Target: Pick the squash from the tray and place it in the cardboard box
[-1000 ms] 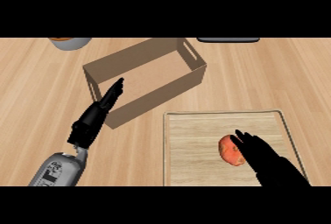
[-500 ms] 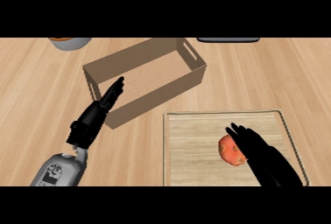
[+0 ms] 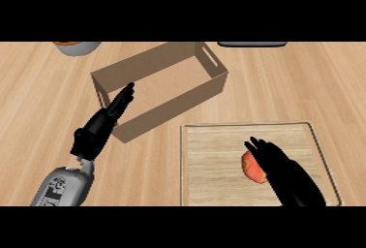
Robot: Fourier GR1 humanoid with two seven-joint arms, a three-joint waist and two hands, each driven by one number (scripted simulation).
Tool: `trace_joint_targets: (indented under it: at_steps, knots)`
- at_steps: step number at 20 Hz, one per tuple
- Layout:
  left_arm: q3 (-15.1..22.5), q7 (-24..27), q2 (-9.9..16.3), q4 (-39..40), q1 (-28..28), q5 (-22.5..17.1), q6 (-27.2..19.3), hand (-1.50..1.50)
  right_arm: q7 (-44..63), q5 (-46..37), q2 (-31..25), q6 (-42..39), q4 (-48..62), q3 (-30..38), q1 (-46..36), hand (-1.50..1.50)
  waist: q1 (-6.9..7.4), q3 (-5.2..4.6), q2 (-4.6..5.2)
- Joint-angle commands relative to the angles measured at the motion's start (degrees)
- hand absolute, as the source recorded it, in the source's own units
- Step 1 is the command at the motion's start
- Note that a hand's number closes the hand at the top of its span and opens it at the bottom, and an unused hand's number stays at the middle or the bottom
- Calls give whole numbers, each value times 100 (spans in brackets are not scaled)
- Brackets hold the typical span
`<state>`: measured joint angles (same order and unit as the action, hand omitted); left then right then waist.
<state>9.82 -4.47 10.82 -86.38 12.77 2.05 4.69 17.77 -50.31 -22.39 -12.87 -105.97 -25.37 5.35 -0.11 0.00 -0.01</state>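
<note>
Your squash (image 3: 251,167) lies on the tray (image 3: 214,160), not lifted; your right hand (image 3: 282,167) covers it, fingers straight, nothing gripped. The cardboard box (image 3: 160,87) waits; left hand (image 3: 107,121) rests open beside it.

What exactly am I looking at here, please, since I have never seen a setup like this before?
This is a humanoid robot seen from its own head, looking steeply down at a wooden kitchen counter. Its two arms enter from below, each ending in a black hand. The left hand rests open beside a cardboard box, which is open at the top. The right hand, fingers straight, lies over an orange squash on a wooden tray; it has not closed round it. At the far edge, a grey bowl and a dark object are cut off by the view. Nothing is held yet.
</note>
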Motion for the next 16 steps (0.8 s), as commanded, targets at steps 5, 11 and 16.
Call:
trace_joint_targets:
  at_steps: [5,11,16]
  knots:
    - [-234,-258,-165,-249,62,74,216,0,-424,-224,81,-122,321,198,246,-150,-7,0,-2]
    - [-149,-412,-468,-143,233,446,-4,0,-180,-571,641,-336,947,145,-371,-150,4,0,0]
    - [-436,-76,-377,112,244,416,342,0,-434,-842,652,-196,1137,365,-278,-150,-3,0,1]
